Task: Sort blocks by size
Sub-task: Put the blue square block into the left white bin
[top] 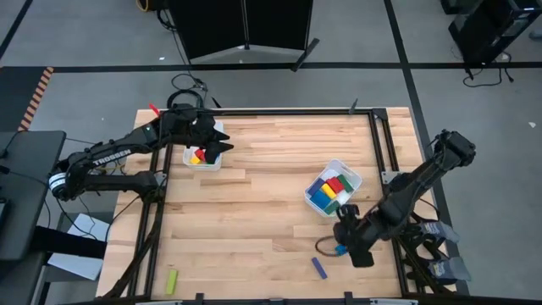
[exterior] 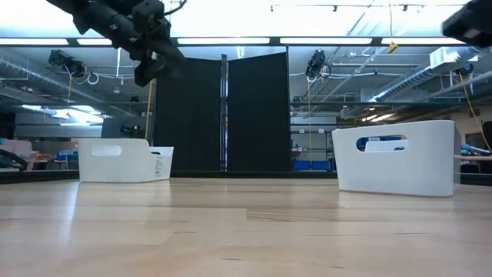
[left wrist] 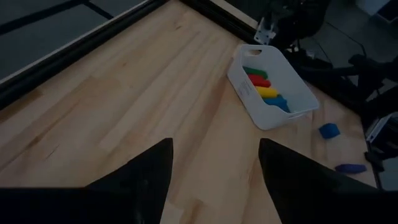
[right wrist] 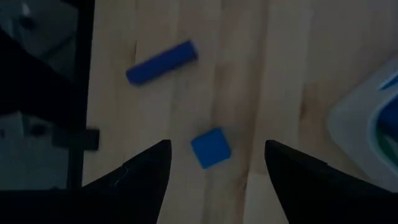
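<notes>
The right gripper (right wrist: 214, 163), fingers spread wide, is hovering over the small blue cube (right wrist: 210, 147) near the table's front-right edge, likely needing a straight descent and close.

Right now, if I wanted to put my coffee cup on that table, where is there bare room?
The wide wooden stretch between the left bin and the right bin is bare, as is the front middle between the green bar and the blue bar. It is crowded near the right gripper, open over a small blue cube, and under the left gripper at its bin.
</notes>
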